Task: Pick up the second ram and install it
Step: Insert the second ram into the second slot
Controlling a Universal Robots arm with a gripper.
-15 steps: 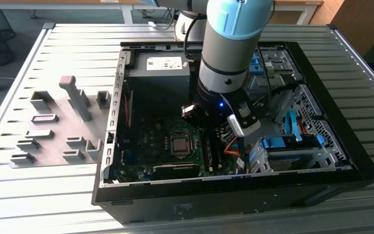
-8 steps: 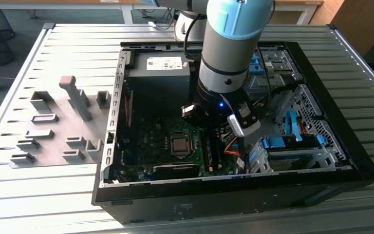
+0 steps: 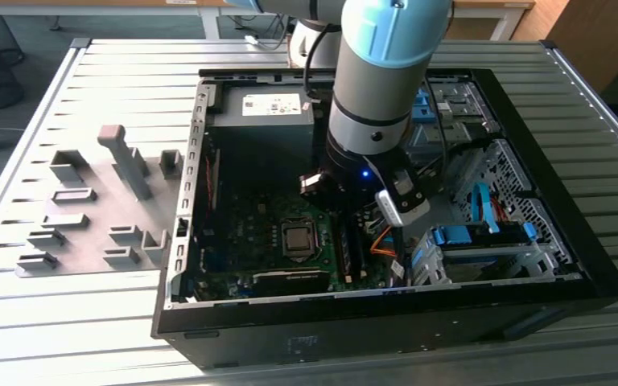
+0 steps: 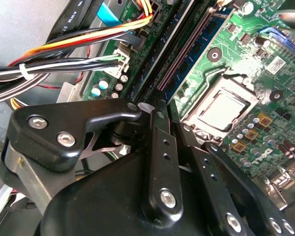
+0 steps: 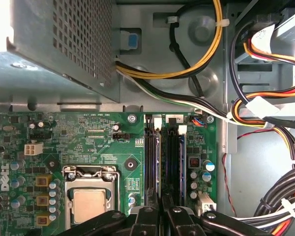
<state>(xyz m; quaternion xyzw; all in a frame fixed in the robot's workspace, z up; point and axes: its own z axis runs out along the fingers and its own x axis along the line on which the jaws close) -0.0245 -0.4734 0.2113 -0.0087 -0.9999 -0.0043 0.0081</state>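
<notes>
You see a ribbed, matt grey metal table (image 3: 73, 322), a glossy black plastic gripper (image 4: 164, 147), a perforated grey sheet-metal power-supply box (image 5: 64, 44), and a shiny silver processor lid (image 5: 90, 204).

The exterior view is looking down at an angle from well above the open computer case (image 3: 566, 265) lying on a slatted table (image 3: 94, 322). Both wrist views are sitting close inside the case, facing the motherboard (image 5: 88, 142) past the gripper's (image 5: 160, 219) black linkage, and both are sharing the processor socket (image 4: 226, 110) and memory slots (image 5: 164, 162).
</notes>
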